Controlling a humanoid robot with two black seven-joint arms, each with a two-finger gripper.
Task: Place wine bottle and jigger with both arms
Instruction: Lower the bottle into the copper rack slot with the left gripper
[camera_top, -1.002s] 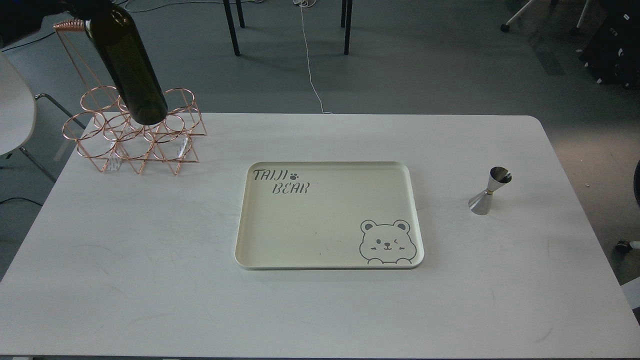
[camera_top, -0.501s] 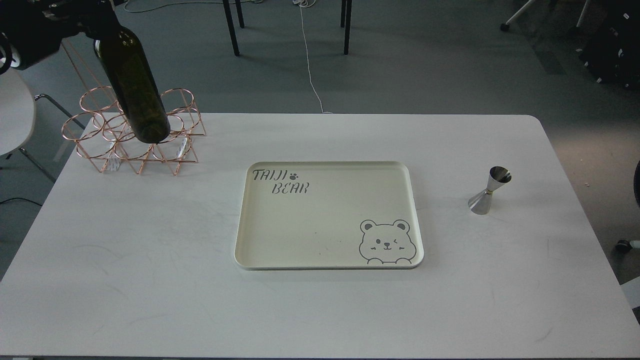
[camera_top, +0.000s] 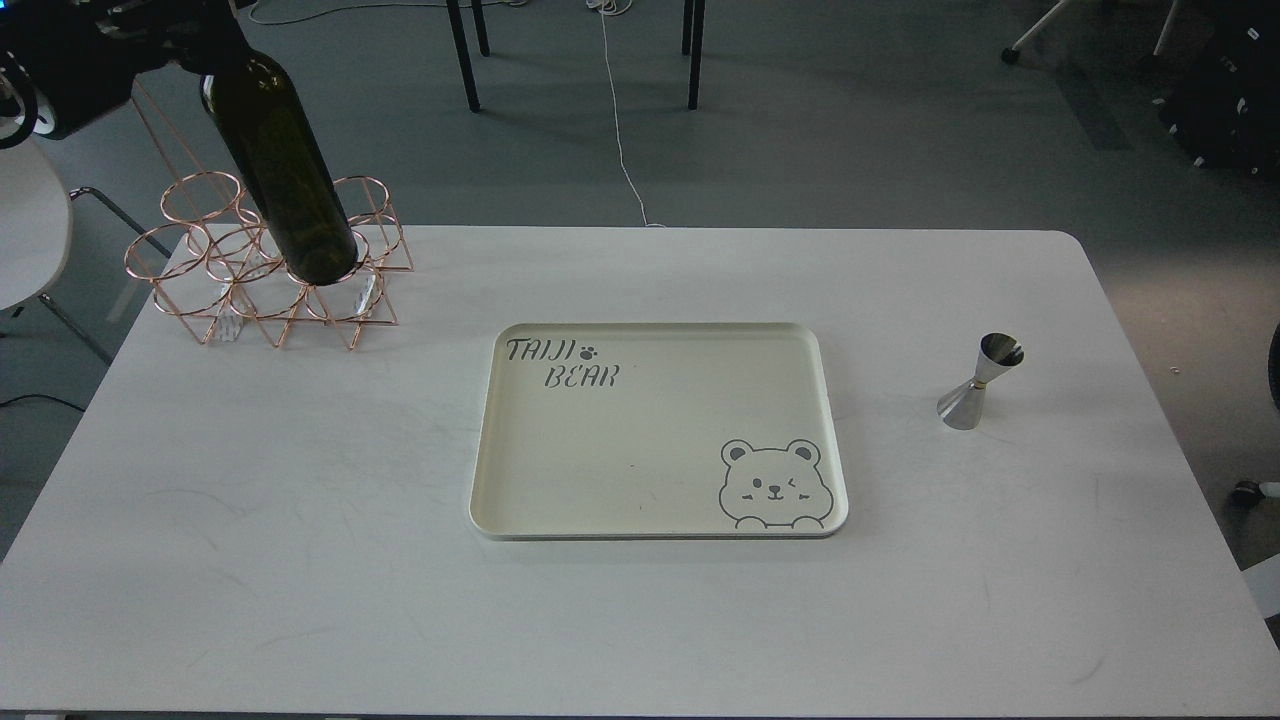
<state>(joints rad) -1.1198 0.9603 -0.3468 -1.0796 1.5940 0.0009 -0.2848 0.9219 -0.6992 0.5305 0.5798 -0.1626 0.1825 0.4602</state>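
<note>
The dark olive-green wine bottle hangs tilted at the back left, its base low over the copper wire rack. Its neck goes up into my left gripper, a dark mass at the top left corner that is shut on the neck; its fingers are hard to tell apart. The shiny steel jigger stands upright on the white table at the right, alone. My right gripper is out of view; only a dark sliver shows at the right edge.
A cream tray with a bear drawing and "TAIJI BEAR" lies in the table's middle. The wire rack stands at the back left corner. A white chair is beyond the left edge. Table legs and a cable are on the floor behind.
The left arm has moved the bottle down and slightly right, so its base now sits lower over the rack. The jigger and tray have not moved.
</note>
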